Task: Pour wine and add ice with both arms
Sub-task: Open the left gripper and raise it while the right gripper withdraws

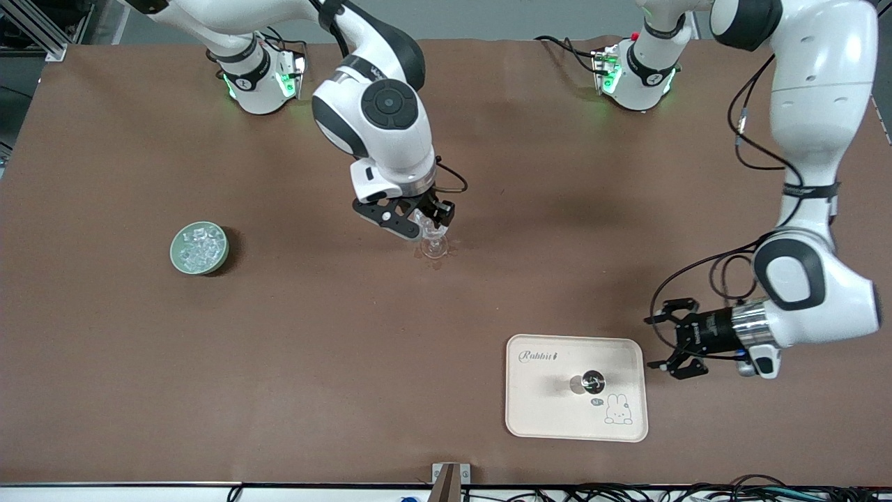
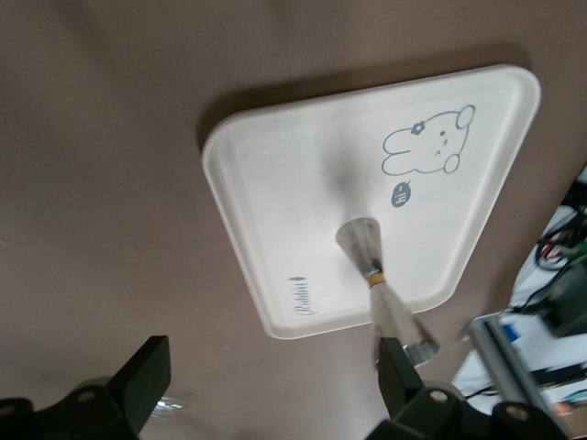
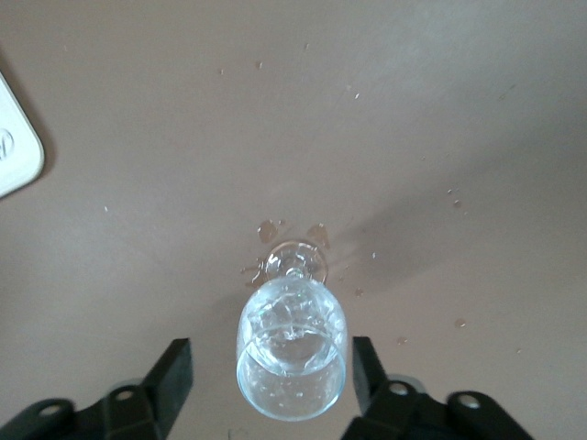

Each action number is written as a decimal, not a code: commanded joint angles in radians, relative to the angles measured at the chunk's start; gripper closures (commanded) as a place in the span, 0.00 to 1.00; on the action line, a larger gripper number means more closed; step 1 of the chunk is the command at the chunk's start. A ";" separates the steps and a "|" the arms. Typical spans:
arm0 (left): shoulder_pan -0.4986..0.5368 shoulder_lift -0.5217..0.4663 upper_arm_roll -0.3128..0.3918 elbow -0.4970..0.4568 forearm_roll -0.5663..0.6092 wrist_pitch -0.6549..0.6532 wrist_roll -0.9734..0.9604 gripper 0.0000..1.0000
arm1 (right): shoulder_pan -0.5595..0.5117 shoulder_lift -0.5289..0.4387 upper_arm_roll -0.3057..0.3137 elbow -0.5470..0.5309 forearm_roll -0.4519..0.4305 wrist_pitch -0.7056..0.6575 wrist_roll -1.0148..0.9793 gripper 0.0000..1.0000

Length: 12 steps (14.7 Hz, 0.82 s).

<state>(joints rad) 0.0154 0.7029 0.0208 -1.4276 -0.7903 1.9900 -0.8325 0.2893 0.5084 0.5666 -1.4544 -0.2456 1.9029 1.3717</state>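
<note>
Right pincer (image 1: 424, 222) is standing with fingers apart around the stemmed glass (image 1: 433, 244) mid-tabletop, prob. letting it go. Ice (image 1: 200, 245) is waiting in the green bowl (image 1: 175, 259), well apart toward the right arm's end. Left pincer (image 1: 663, 344) is hanging open beside the tray (image 1: 543, 418) w/ the metal jigger.

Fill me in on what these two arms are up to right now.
The right gripper stands open around a clear stemmed glass that is upright on the brown table, fingers either side without gripping it. Droplets spot the table by the glass's foot. The left gripper is open beside the cream rabbit tray, where a metal jigger stands. The ice sits in a green bowl toward the right arm's end.
</note>
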 commanded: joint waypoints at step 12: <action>-0.044 -0.259 -0.093 0.062 0.568 -0.194 0.156 0.00 | -0.110 -0.427 -0.453 0.022 0.057 -0.330 -0.776 0.00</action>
<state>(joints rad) -0.0267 0.4765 -0.0723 -1.3711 -0.2370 1.8503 -0.6922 0.1873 0.1404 0.1795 -1.3895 -0.2314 1.5822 0.6998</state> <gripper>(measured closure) 0.000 0.000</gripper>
